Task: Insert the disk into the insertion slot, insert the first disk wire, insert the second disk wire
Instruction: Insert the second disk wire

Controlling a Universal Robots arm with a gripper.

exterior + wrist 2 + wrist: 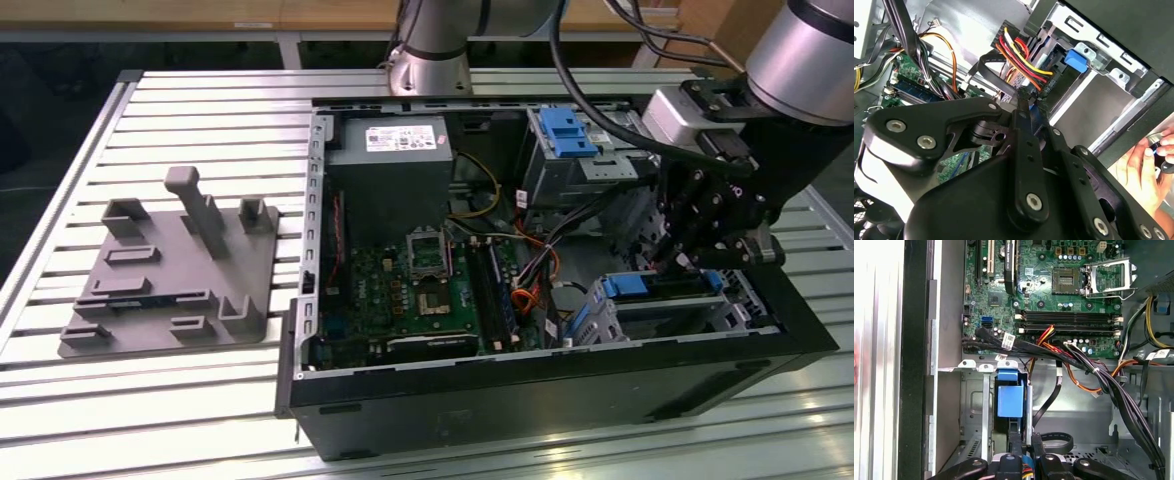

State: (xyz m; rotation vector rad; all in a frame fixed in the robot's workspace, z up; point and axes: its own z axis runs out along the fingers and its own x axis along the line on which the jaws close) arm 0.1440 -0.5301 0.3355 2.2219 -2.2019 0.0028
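The disk [651, 289], in its bright blue carrier, lies inside the insertion slot [742, 302] at the case's corner on the exterior view's right. Its blue tab [1010, 400] [1076, 59] shows in both wrist views, framed by the slot's grey sheet metal [971, 405] [1089, 102]. My gripper [689, 262] hangs right over the disk's end. Its fingers [1024, 107] look shut on the plug of a flat black disk wire, held at the disk's edge. A red, yellow and orange disk wire is beside the gripper [1025, 441].
The open case holds a green motherboard [427, 285], a grey power supply [390, 165] and a taller metal cage with a blue clip [566, 130]. Black cable bundles [1114, 390] cross near the slot. A grey fixture plate [160, 290] lies on the slatted table. A hand [1149, 165] is outside the case wall.
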